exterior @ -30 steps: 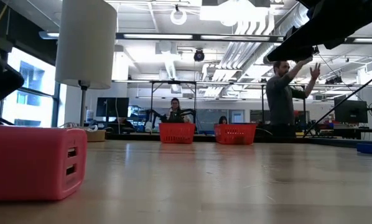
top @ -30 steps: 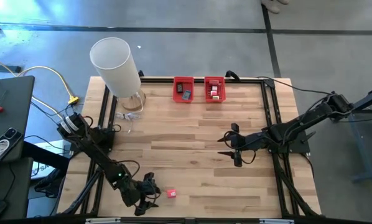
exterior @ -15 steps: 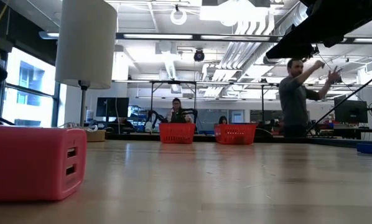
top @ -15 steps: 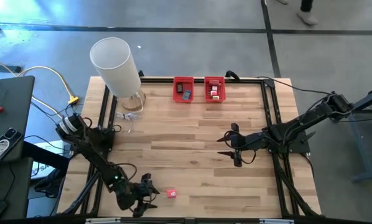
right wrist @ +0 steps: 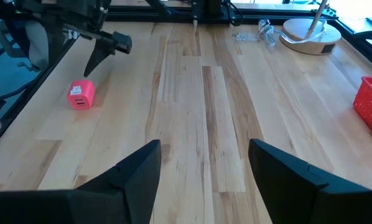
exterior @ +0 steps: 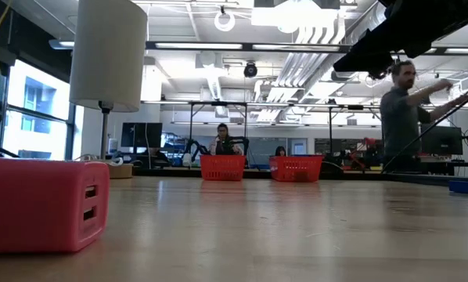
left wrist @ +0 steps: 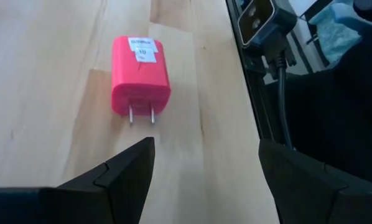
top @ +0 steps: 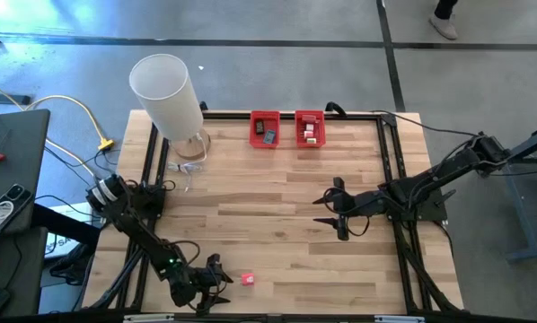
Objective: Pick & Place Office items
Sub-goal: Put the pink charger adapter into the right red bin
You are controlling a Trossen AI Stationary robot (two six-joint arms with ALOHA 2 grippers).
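At the table's near-left edge the left gripper (top: 216, 281) stands open and empty — the pink charger (top: 248, 279) lies flat just beyond its fingertips, prongs pointing back at the jaws, long axis along the approach — while the right gripper (top: 332, 212), also open and empty, waits well apart at mid-table.

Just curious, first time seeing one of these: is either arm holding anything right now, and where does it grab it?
No. The pink charger lies on the table just ahead of the left gripper's open fingers; the right gripper is open too.
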